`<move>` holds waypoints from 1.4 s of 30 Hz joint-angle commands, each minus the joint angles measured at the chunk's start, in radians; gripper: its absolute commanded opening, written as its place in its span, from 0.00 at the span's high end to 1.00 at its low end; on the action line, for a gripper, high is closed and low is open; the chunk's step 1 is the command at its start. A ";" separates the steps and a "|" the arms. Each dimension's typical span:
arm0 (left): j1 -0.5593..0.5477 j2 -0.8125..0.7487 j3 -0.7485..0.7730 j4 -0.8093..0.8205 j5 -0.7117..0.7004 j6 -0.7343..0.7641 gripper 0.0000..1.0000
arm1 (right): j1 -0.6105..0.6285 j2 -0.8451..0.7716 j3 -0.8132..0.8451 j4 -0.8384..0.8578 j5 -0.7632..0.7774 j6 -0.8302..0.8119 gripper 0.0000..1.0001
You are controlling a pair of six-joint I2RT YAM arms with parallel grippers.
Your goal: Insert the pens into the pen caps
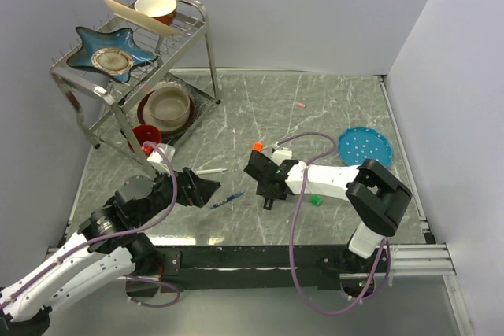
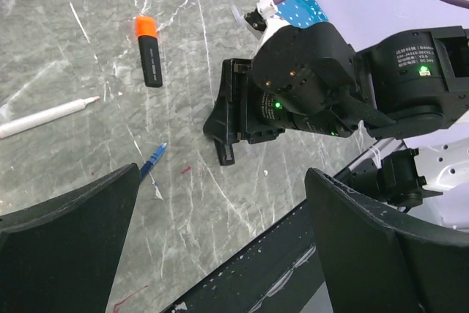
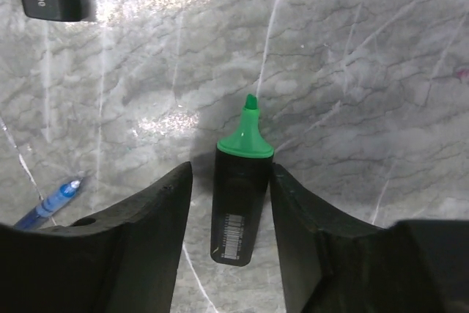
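Observation:
A black highlighter with a bare green tip [image 3: 242, 196] lies on the table between the fingers of my right gripper [image 3: 229, 203], which is open and straddles it; its end shows in the top view [image 1: 269, 203]. A second black highlighter with an orange cap [image 2: 149, 53] on one end lies just beyond [image 1: 257, 148]. The white-pink stick pen [image 1: 211, 171] and the blue ballpoint [image 1: 227, 200] lie between the grippers. My left gripper [image 1: 206, 189] is open and empty, above the table's front edge [image 2: 223, 254]. The green cap [image 1: 315, 201] lies by the right arm. The pink cap [image 1: 300, 105] lies far back.
A metal dish rack [image 1: 197, 21] with bowls and plates stands at the back left, a red cup [image 1: 146, 138] at its foot. A blue plate [image 1: 365, 145] lies at the right. Purple cables loop over both arms. The table's black front rail [image 2: 242, 269] is under my left gripper.

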 commanded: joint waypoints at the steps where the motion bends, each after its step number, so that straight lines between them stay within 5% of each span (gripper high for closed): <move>1: -0.027 -0.017 0.024 0.004 -0.035 -0.008 0.01 | -0.010 0.031 0.027 -0.004 0.044 0.014 0.53; 6: -0.074 -0.026 0.050 -0.027 -0.060 0.006 0.01 | -0.013 0.037 -0.012 0.052 0.012 -0.004 0.65; 14: -0.076 -0.024 0.159 -0.142 -0.037 0.038 0.03 | -0.013 -0.071 -0.039 0.123 -0.028 -0.050 1.00; 28: -0.076 0.264 0.053 0.211 0.173 -0.085 0.12 | 0.013 -0.403 -0.048 0.296 -0.160 -0.009 1.00; 42: -0.077 0.491 0.086 0.367 0.134 -0.089 0.26 | 0.090 -0.578 -0.061 0.306 -0.108 -0.001 1.00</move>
